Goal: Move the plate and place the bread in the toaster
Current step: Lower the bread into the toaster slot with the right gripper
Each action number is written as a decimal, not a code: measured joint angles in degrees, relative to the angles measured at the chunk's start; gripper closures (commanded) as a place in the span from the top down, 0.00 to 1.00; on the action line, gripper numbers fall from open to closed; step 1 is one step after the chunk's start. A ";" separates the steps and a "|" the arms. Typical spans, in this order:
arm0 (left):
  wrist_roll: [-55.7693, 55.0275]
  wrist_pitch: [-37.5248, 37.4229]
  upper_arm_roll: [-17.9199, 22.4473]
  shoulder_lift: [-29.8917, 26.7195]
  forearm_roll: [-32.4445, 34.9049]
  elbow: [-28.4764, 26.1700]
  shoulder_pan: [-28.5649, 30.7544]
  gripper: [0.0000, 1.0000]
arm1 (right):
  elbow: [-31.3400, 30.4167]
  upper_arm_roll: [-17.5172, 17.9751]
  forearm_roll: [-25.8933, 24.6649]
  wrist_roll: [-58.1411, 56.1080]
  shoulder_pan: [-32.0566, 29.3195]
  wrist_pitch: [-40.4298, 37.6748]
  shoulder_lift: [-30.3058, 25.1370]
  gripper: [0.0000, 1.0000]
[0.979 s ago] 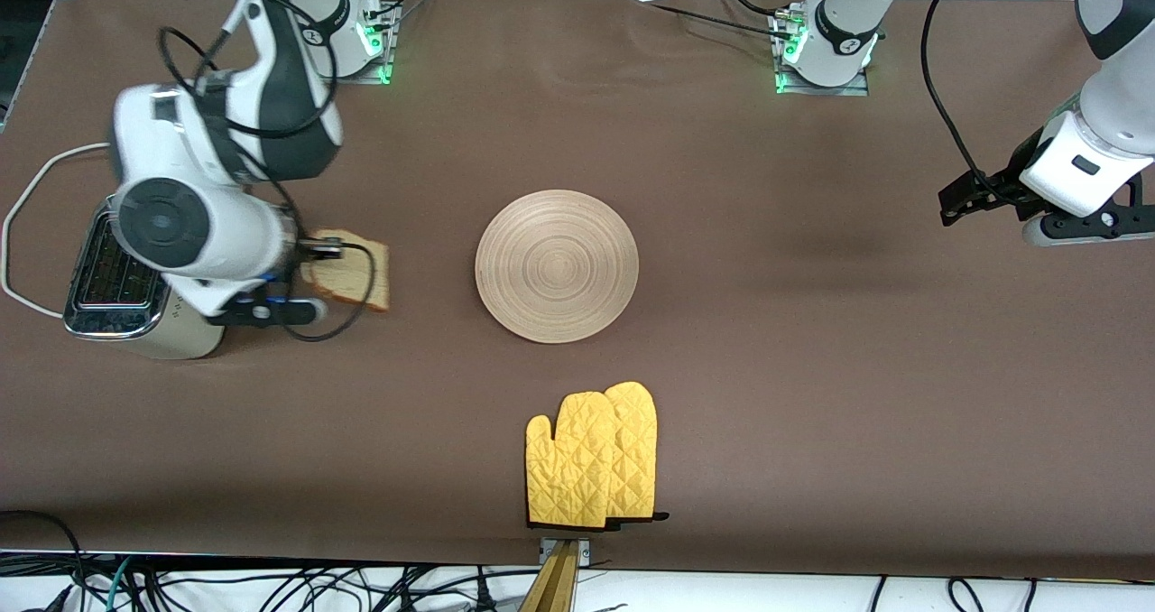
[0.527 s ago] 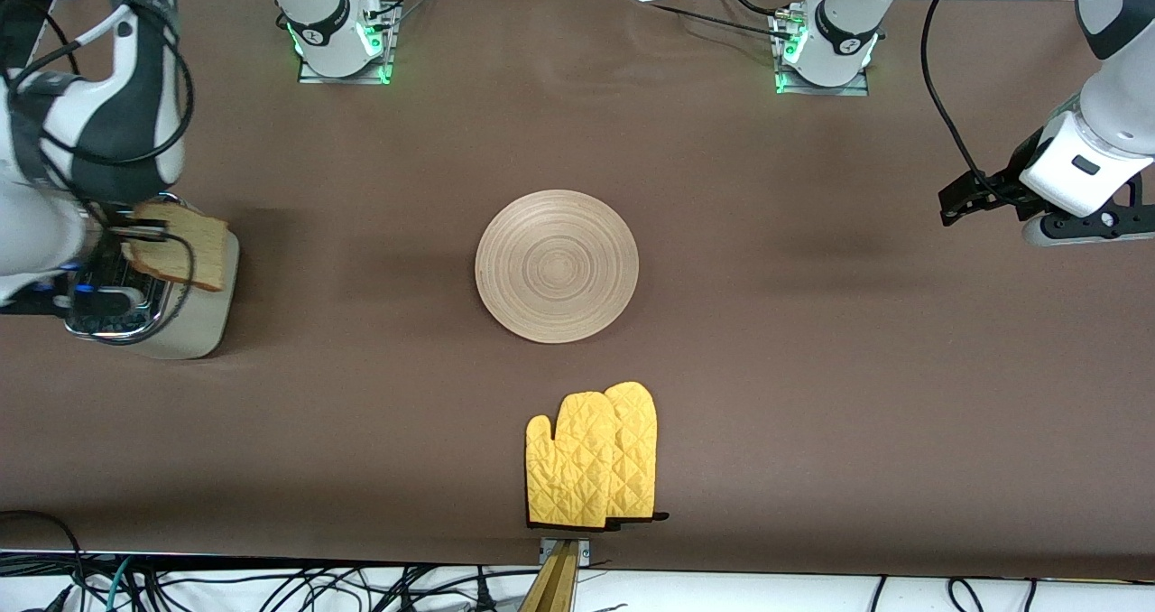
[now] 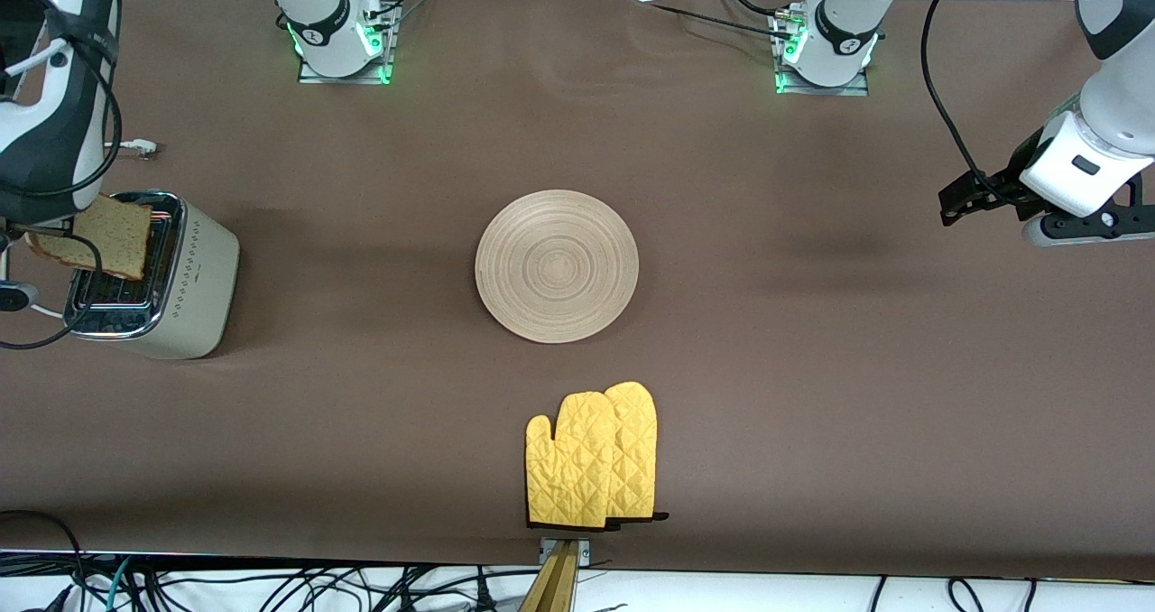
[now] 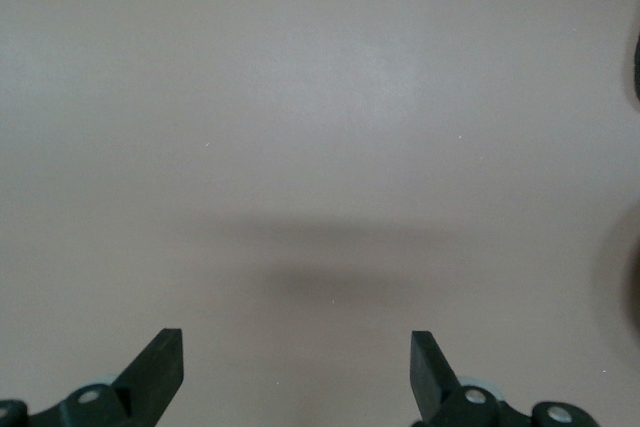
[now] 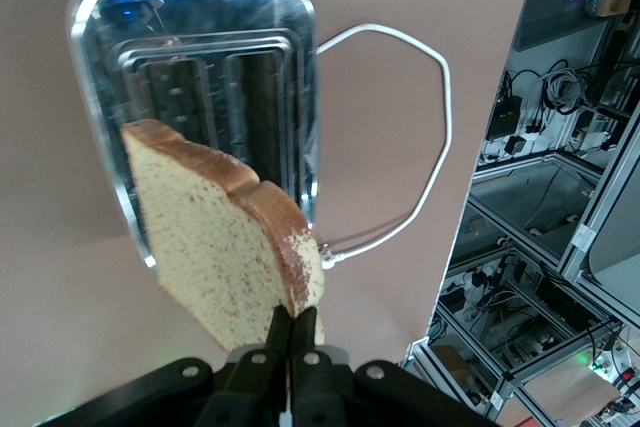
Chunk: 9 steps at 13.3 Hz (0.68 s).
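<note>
Since a moment ago the right gripper, pinching the bread by its edge, has carried it over the toaster, not yet slotted in, while the plate sits mid-table and the waiting left gripper hangs spread above bare table.

1. Robotics laboratory: two arm bases bolted to a cloth-covered table at 12 o'clock.
2. Loose cables along the 6 o'clock edge.
3. Aluminium-frame racks beside the table.
</note>
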 measured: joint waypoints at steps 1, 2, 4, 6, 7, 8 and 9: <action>0.00 0.00 0.00 0.00 0.00 0.00 0.00 1.00 | -0.07 -0.01 0.00 -0.35 -1.03 1.10 0.78 0.00; 0.00 0.00 0.00 0.00 0.00 0.00 0.00 1.00 | -0.12 -0.01 0.00 -0.67 -1.75 2.01 1.63 0.00; 0.00 0.00 0.00 0.00 0.00 0.00 0.00 1.00 | -0.11 0.00 0.00 -0.90 -2.02 2.91 2.81 0.00; 0.00 0.00 -0.01 0.00 0.00 0.00 0.00 1.00 | -0.10 0.06 0.01 -0.90 -1.78 3.58 3.54 0.00; 0.00 0.00 -0.05 0.00 0.00 0.00 -0.01 1.00 | -0.10 0.12 0.03 -0.90 -1.63 3.75 3.80 0.00; 0.00 -0.01 -0.08 0.00 0.00 0.00 -0.01 1.00 | -0.10 0.18 0.03 -0.90 -1.40 3.76 3.88 0.00; 0.00 -0.03 -0.08 0.00 0.00 0.00 -0.01 1.00 | -0.05 0.21 0.03 -0.90 -1.06 3.76 3.87 0.00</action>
